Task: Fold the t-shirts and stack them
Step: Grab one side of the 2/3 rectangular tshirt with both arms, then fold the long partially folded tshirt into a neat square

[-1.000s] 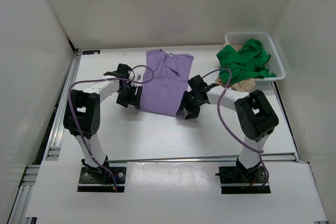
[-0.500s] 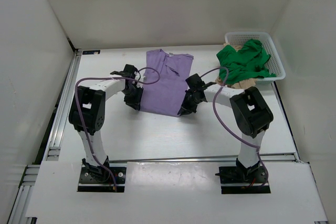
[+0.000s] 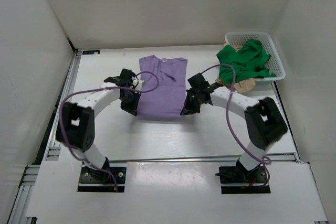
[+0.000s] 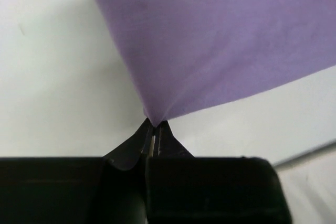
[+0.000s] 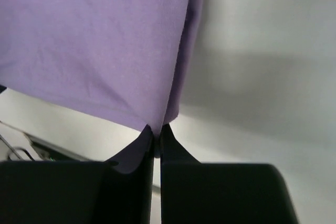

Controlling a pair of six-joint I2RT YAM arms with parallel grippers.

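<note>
Inside a white-walled booth, a lavender t-shirt (image 3: pixel 160 90) is spread on the white table (image 3: pixel 157 140). The left gripper (image 4: pixel 156 130) and right gripper (image 5: pixel 156 132) each pinch one near corner.

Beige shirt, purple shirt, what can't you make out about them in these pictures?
Top view: the beige shirt is mostly buried under the green shirt in the basket; only a strip shows.
Top view: the near corners of the purple shirt are covered by the left hand and right hand.
Wrist views: its collar and sleeves are cut off by the frame edges.
</note>
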